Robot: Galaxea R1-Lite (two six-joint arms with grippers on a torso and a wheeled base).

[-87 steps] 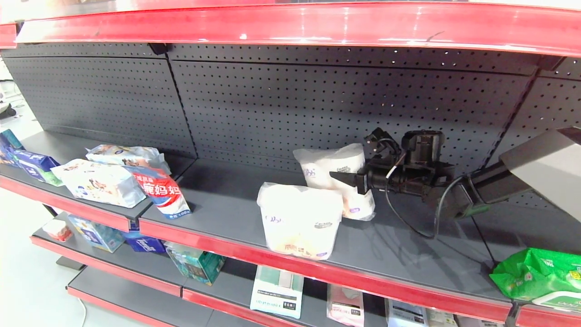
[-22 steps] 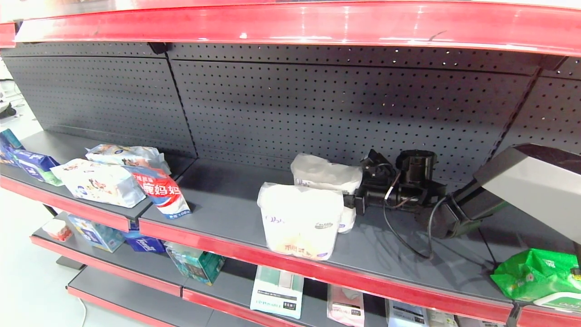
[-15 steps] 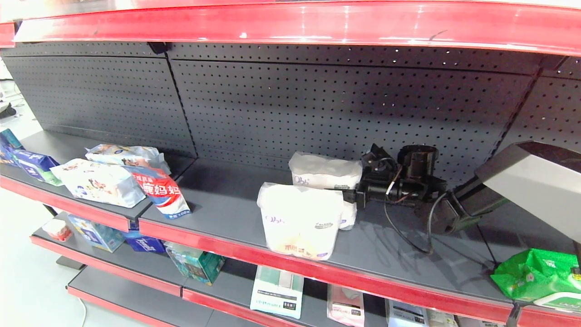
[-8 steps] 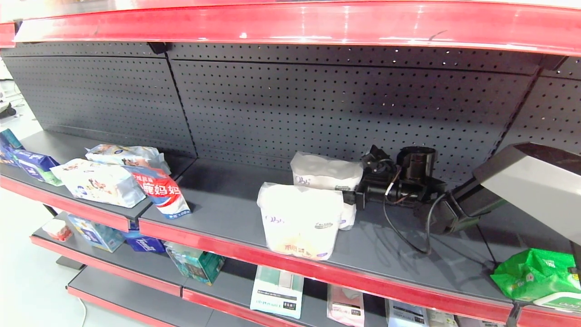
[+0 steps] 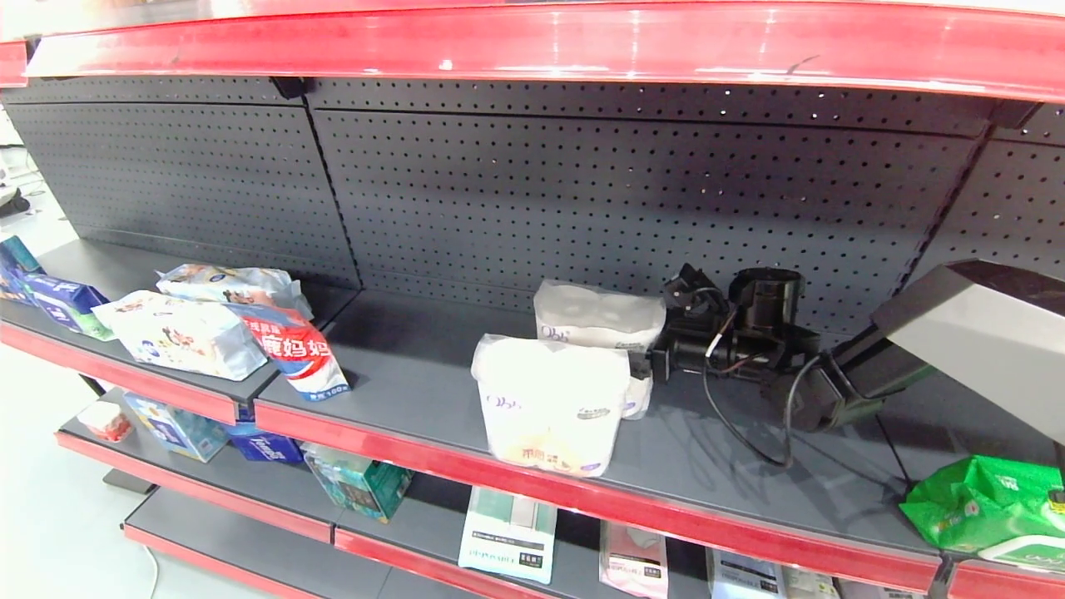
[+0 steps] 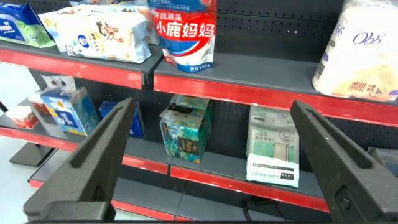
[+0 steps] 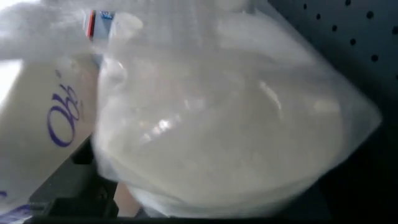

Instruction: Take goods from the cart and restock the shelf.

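Two tissue packs on the shelf (image 5: 399,366), right end effector (image 5: 645,366) at the rear one.
Rear pack (image 5: 599,316) sits just behind the front pack (image 5: 549,403), near the pegboard (image 5: 582,191). The right end effector is up against its side; it is released, not clenched. The left end effector (image 6: 211,106) is spread wide, grasping nothing, before the lower shelves.

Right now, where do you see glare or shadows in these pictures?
Head view: lamp glare streaks the red rail overhead; the right arm casts soft shadows on the grey shelf. Right wrist view: shiny highlights on the wrapper of the white pack.
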